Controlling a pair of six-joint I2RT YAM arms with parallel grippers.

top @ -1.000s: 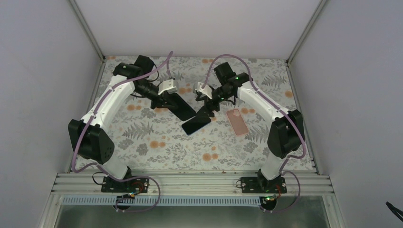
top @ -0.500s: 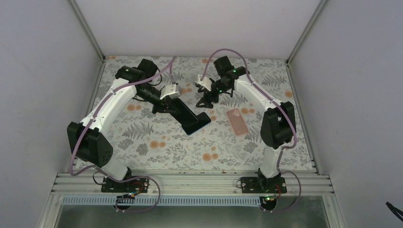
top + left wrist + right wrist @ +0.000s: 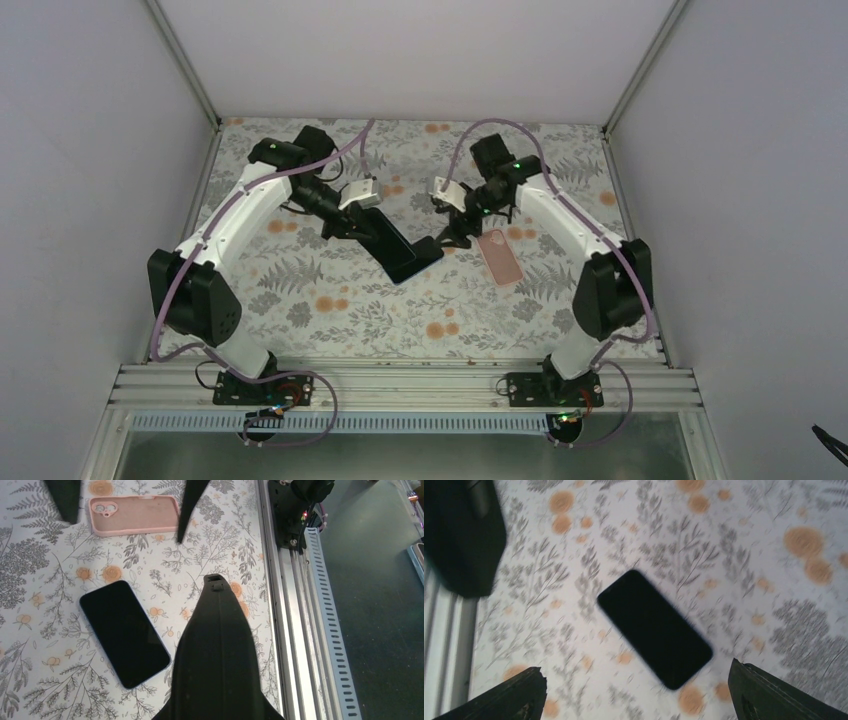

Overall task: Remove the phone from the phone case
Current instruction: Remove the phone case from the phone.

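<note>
1. Two things lie apart in the top view: the phone (image 3: 415, 260) bare on the table (image 3: 330, 320), the pink case (image 3: 498, 255) beside it. My right gripper (image 3: 455, 238), withdrawn a moment ago, has returned between them. The removal seems done.
2. Left wrist: my left gripper (image 3: 215, 582) looks closed on a black object, beside the phone.
3. Right wrist: my right jaws stand wide open over the phone and touch nothing.

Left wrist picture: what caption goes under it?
Black phone lies bare on the flowery table, its empty pink case set apart.

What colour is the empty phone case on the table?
The pale pink rectangular phone case shows best in the left wrist view.
</note>
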